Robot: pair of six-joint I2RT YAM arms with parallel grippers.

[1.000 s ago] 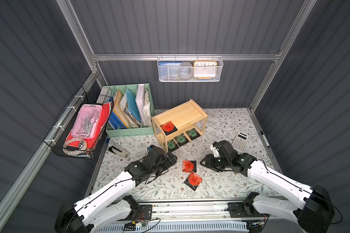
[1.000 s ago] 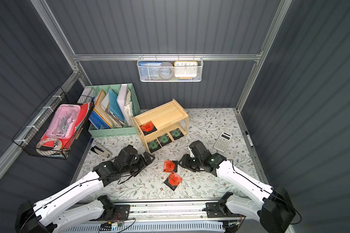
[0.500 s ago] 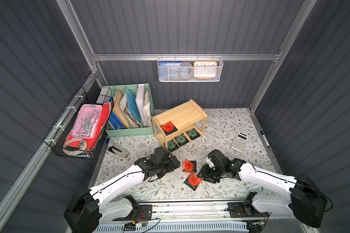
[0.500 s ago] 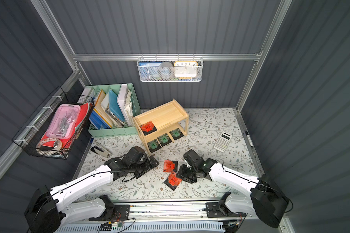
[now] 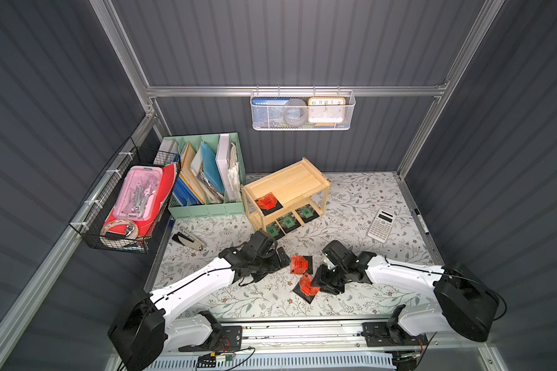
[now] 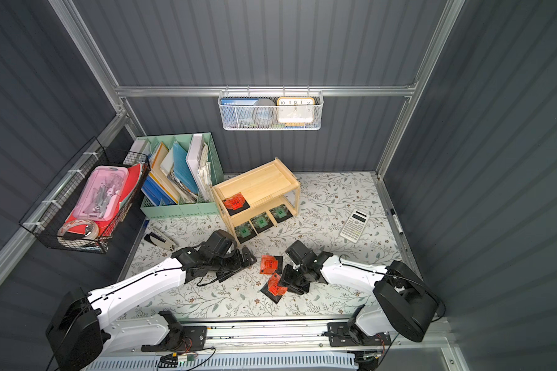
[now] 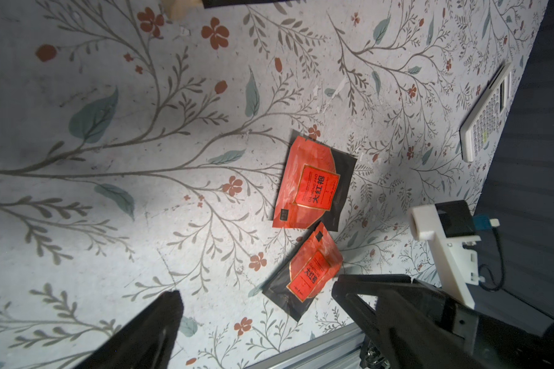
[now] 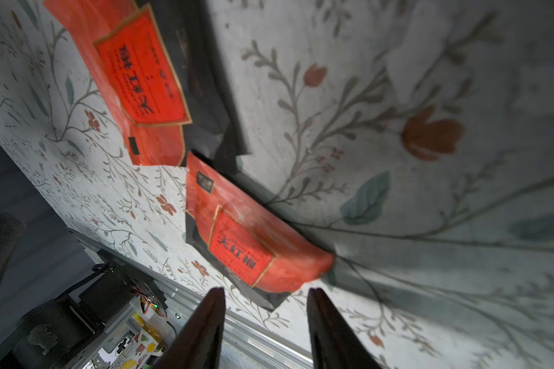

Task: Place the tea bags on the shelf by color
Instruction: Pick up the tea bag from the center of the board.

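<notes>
The light wooden shelf [image 5: 303, 180] [image 6: 264, 183] holds one orange tea bag [image 5: 267, 203] on its top board and three green tea bags [image 5: 287, 221] on the lower board. Two more orange tea bags lie on the table, one farther back [image 5: 299, 264] [image 7: 311, 185] [image 8: 135, 80] and one nearer the front [image 5: 308, 285] [image 7: 311, 271] [image 8: 253, 242]. My left gripper [image 5: 282, 258] [image 7: 263, 300] stands open and empty, just left of the farther bag. My right gripper [image 5: 319, 282] [image 8: 265, 292] is open at the nearer bag's right edge, whose black corner shows between the fingertips, unpinched.
A mint-green file organizer [image 5: 206, 205] stands left of the shelf, and a stapler [image 5: 187, 239] lies in front of it. A calculator [image 5: 381, 225] and a pen [image 5: 420, 221] lie at the right. A black wire basket [image 5: 110, 231] hangs on the left wall.
My right gripper has swung left and toward the front, down to the nearer orange bag. My left gripper has moved right toward the farther orange bag. Neither bag has moved.
</notes>
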